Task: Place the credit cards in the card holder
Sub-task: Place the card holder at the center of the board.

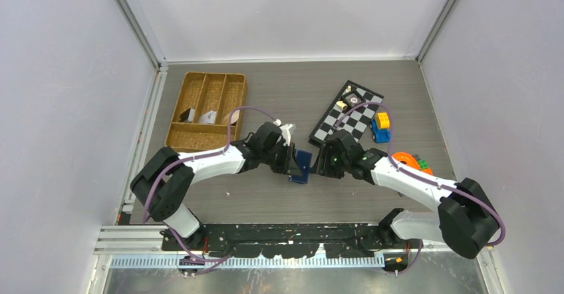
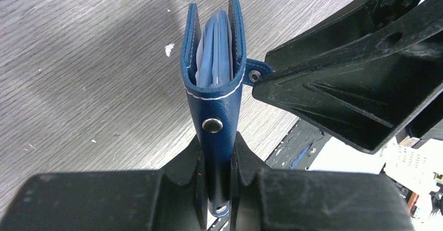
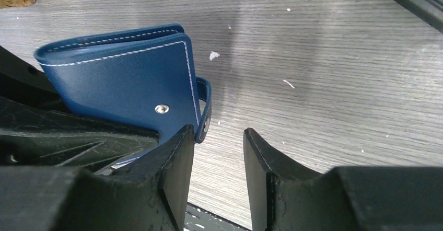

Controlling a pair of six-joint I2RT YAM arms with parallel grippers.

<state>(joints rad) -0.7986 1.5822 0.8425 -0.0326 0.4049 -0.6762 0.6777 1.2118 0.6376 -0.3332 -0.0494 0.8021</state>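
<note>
One folded card holder (image 2: 214, 105), clamped in the left gripper (image 2: 217, 148), its one snap tab (image 3: 205, 105) just beside the right gripper (image 3: 218, 147), jaws parted, grasping nothing.

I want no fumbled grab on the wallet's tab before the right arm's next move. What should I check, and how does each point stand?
1. Left gripper clamped on the card holder: ok.
2. Snap undone, snap tab hanging free: ok.
3. Right gripper jaws apart: ok.
4. Tab inside that gap: not ok, it sits beside one finger, outside the gap.
5. Holder spread for loading: not ok, its covers stand nearly together.
</note>
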